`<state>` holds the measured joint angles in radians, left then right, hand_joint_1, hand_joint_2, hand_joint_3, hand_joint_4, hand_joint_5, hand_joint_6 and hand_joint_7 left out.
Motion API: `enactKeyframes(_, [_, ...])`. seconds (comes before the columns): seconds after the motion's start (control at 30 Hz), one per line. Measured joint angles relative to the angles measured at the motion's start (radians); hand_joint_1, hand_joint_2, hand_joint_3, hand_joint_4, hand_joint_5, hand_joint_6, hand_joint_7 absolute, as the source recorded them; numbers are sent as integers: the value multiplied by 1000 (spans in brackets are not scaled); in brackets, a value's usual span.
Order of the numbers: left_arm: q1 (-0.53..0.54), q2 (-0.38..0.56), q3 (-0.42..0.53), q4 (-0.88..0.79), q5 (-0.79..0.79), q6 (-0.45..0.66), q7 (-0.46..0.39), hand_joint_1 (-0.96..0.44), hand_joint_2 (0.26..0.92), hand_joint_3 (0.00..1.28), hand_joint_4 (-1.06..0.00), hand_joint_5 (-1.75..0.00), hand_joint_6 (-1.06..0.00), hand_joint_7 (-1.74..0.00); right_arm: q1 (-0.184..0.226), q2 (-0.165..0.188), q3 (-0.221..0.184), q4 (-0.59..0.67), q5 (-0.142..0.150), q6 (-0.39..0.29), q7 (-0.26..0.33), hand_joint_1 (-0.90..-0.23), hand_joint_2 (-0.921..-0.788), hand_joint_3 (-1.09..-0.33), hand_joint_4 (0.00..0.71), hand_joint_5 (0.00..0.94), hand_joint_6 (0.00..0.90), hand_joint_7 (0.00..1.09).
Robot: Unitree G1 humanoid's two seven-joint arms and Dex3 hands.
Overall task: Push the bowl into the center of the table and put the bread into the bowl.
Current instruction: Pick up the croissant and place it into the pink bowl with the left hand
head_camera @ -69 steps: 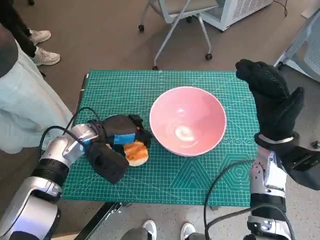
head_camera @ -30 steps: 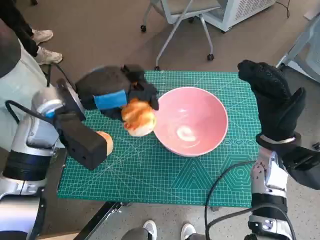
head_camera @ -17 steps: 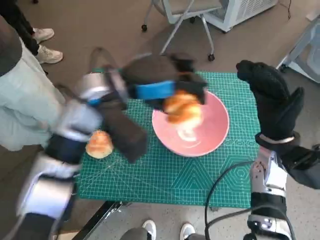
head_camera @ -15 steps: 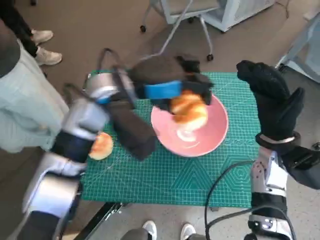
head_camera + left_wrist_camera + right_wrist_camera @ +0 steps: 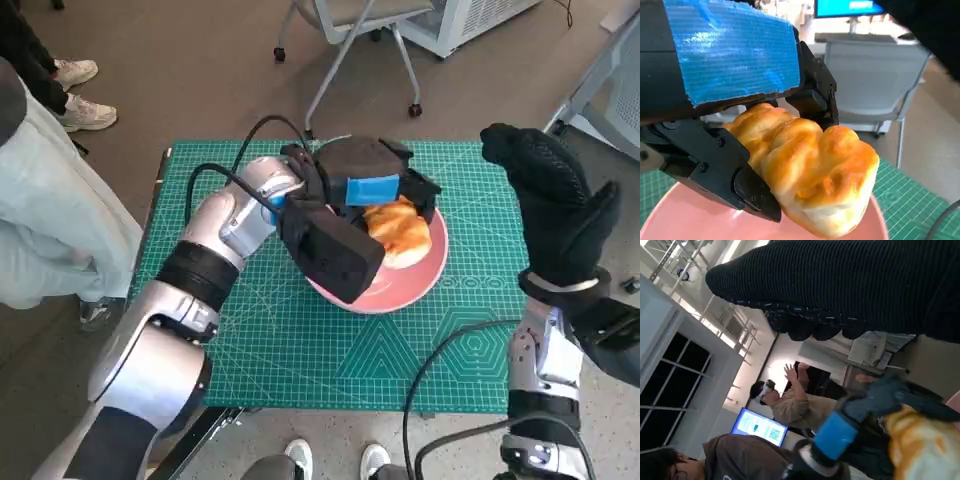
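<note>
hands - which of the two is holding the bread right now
The left hand, the one with blue tape, grips the bread over the pink bowl. The gloved right hand is raised off to the side, holding nothing.

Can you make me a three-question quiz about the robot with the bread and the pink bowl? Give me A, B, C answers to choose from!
1. Where is the bread?
A. Over the bowl, in the left hand
B. On the floor
C. On the chair

2. What colour is the mat on the table?
A. Red
B. Green
C. White

3. What is the right hand doing?
A. Holding the bowl
B. Pressing on the bread
C. Raised beside the table, holding nothing

Answers:
1 A, the left wrist view shows black fingers gripping the bread above the pink bowl.
2 B, the gridded mat is green.
3 C, the gloved hand stands up in the air with nothing in it.
</note>
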<state>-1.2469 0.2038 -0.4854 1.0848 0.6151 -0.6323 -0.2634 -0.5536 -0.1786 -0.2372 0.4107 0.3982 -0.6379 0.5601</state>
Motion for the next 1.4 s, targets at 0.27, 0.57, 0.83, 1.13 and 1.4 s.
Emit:
enactKeyframes(0.27, [-3,-12,-50,61,59,26,82,0,921,86,-626,-1363,-677,-964,8,-2,-3,-2,-12,-4,-21,-684,-921,-743,169,0,172,243])
enactKeyframes(0.57, [-3,-15,-46,97,47,72,39,-211,809,18,-360,-113,-464,-135,8,-3,-1,0,-14,-10,-33,-684,-921,-748,168,0,175,237])
enactKeyframes(0.83, [-2,11,-56,78,58,55,72,-555,777,8,-116,-7,-307,-11,8,-3,2,12,-12,-17,-33,-677,-921,-781,169,1,179,230])
enactKeyframes(1.13, [5,67,-54,24,58,42,90,-874,901,35,-47,0,-225,-4,-1,-1,4,35,-8,-25,-24,-671,-921,-808,174,2,182,225])
enactKeyframes(1.4, [18,135,-1,-80,5,37,29,-874,920,44,-50,-3,-242,-14,-15,2,6,51,-7,-26,-17,-671,-921,-810,172,1,184,221])
